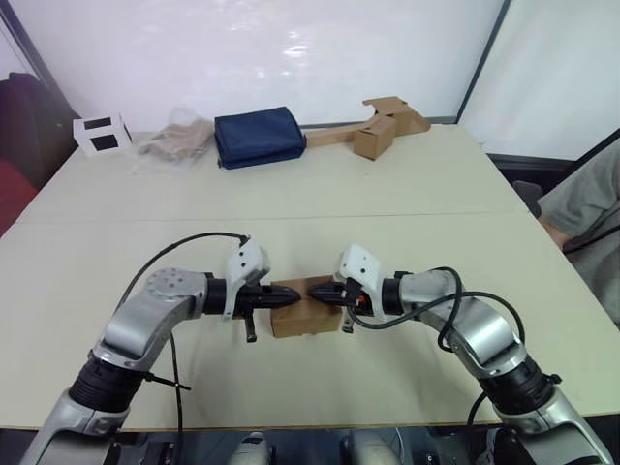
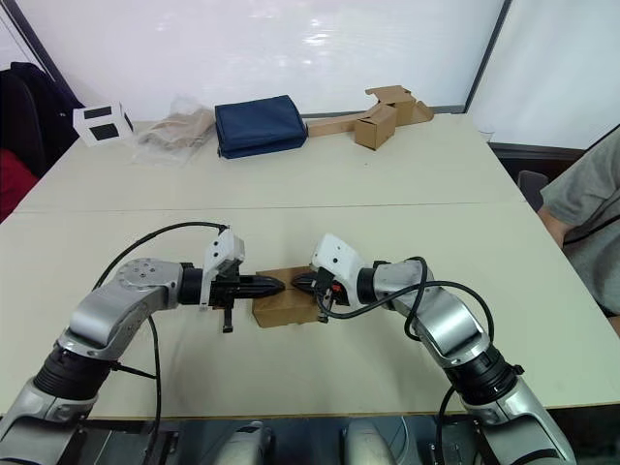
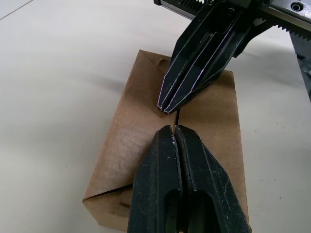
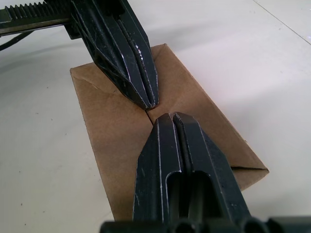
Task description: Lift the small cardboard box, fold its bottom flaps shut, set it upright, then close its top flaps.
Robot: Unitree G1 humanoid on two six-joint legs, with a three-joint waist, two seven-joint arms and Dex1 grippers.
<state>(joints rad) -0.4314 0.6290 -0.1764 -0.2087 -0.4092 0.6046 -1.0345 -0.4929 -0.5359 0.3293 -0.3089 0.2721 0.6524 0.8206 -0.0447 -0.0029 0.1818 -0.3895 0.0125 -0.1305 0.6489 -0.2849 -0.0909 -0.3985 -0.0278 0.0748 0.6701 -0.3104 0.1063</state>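
The small cardboard box sits on the table near the front centre, plain brown, with its upper flaps lying flat and a thin seam between them. My left gripper comes in from the left and my right gripper from the right. Both are shut with nothing between their fingers. Their tips nearly meet over the seam on the box's upper face, where the left gripper faces the right gripper. Whether the tips press on the cardboard I cannot tell. The box's underside is hidden.
Along the table's far edge stand a white cube with black squares, a crumpled clear bag, a navy fabric bag and a brown box joined to long cardboard strips. A person sits at the right edge.
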